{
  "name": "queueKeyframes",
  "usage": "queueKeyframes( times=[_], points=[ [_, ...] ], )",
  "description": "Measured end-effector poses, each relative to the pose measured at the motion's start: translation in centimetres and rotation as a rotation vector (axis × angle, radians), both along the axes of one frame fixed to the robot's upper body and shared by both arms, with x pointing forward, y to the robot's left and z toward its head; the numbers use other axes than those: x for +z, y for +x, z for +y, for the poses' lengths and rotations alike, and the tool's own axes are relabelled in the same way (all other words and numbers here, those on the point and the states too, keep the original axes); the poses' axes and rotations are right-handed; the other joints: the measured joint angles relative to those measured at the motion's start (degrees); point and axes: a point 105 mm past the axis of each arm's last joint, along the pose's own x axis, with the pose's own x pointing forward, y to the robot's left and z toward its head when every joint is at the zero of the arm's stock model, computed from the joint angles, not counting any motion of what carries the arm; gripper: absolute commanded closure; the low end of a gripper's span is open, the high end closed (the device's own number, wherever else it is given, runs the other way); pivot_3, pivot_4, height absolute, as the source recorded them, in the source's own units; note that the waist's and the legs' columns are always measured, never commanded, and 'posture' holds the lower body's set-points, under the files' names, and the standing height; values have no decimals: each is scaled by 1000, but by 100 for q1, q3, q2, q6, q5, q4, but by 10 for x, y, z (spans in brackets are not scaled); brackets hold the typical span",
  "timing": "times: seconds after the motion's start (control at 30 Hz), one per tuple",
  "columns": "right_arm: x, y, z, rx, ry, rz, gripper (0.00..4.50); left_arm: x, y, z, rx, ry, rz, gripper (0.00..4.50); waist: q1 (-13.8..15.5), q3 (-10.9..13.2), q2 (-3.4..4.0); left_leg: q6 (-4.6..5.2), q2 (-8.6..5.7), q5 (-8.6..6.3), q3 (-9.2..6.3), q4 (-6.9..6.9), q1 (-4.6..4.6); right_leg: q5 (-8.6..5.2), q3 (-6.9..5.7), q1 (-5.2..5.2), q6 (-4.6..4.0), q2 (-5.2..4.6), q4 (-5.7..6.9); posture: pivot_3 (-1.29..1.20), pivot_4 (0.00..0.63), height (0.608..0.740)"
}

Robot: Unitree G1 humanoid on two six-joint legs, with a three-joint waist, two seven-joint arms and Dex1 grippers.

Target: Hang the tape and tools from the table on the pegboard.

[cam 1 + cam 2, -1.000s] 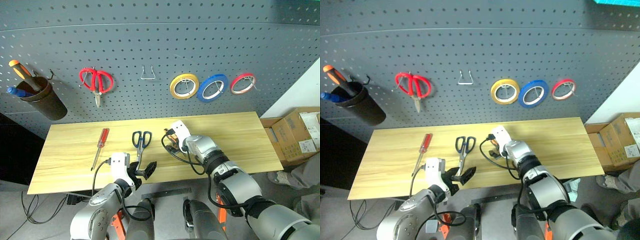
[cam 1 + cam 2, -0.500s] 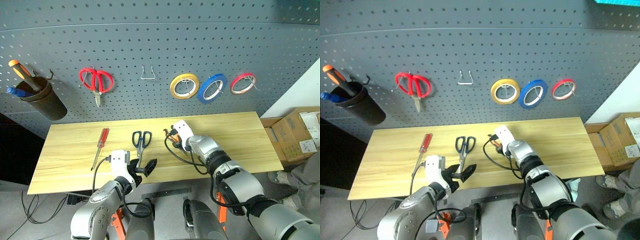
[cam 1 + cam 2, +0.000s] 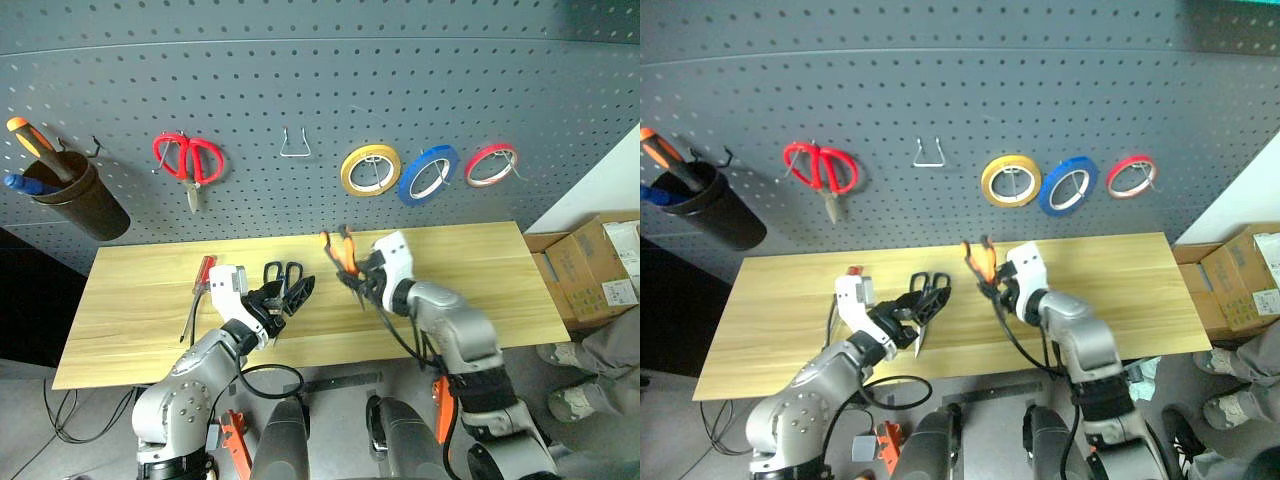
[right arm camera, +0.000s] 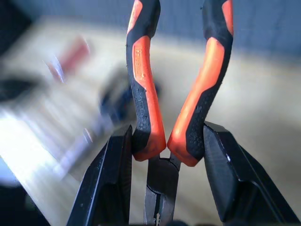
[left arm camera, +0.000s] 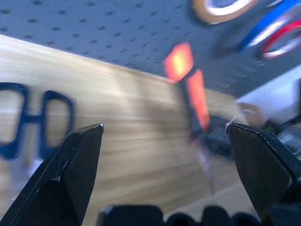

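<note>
Both arms now sit higher than a second ago. Right tool (image 3: 362, 275) has come up off the surface (image 3: 480, 290) with the pliers (image 3: 341, 250), which a second ago sat down by the wood under it. Left tool (image 3: 290, 296) has risen from the near edge to hover by the blue scissors (image 3: 284, 275).

Right tool: clamped on the pliers. In the right wrist view both fingers (image 4: 111, 176) press the outer sides of the two orange-and-black handles near their base, steel nose between the fingers, handles standing up away from the tool. From the head views the handles point to 12 o'clock, toward the pegboard (image 3: 320, 90), and the pliers hang above the surface, just at 3 o'clock of the blue scissors.

Left tool: wide apart, nothing between the fingers (image 5: 70, 174). It points toward 2 o'clock, fingertips over or just beside the scissors' handles; cannot tell whether they touch.

Surface: blue scissors lie near centre-left, handles at 12 o'clock, blades toward the near edge. Red screwdriver (image 3: 203, 273) lies just at 9 o'clock of them, partly hidden behind the left wrist.

Pegboard: blue tape (image 3: 428, 173) hangs on a hook, between the yellow roll (image 3: 370, 169) at its 9 o'clock and the red-pink roll (image 3: 489, 164) at its 3 o'clock. Red scissors (image 3: 187, 160) hang well to 9 o'clock. Bare wire hook (image 3: 292, 145) between red scissors and yellow roll. Dark cup (image 3: 85, 200) at far 9 o'clock holds an orange-handled screwdriver (image 3: 32, 137).
</note>
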Motion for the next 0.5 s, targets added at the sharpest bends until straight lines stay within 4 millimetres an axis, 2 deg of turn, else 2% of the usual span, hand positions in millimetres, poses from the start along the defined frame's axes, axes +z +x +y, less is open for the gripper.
queueKeyframes(
  times=[0.1, 0.23, 0.3, 0.4, 0.5],
  points=[
    [37, -11, 5, 0, 117, -107, 2751, 4, -6, 9, -25, -53, -3, 0, -15, -60, -20, -8, 4, 1, -6, 1, 5, 0, -7, 1, 0, 2, 3, 204, 111, 740],
    [72, -12, 23, 17, 207, -263, 2751, 30, 2, 2, -87, -116, -88, 0, -11, -221, -34, -31, -8, 16, -7, 11, 9, 7, -10, 12, 5, 6, 3, 206, 77, 740],
    [86, -7, 31, 17, 192, -364, 2751, 37, 8, -1, -107, -117, -110, 0, -12, -324, -65, -33, -11, 18, 5, 17, 14, 19, 1, 19, 10, 5, -2, 205, 59, 740],
    [109, 10, 41, 0, 137, -541, 2751, 47, 14, -12, -153, -127, -141, 0, -9, -423, -116, -33, -13, 30, 18, 20, 26, 44, 10, 32, 21, 4, -12, 204, 40, 740],
    [125, 29, 50, -9, 115, -641, 2751, 51, 21, -13, -167, -125, -148, 0, -9, -515, -142, -38, -11, 37, 20, 20, 32, 51, 11, 35, 14, 5, -7, 215, 31, 740]
  ],
)
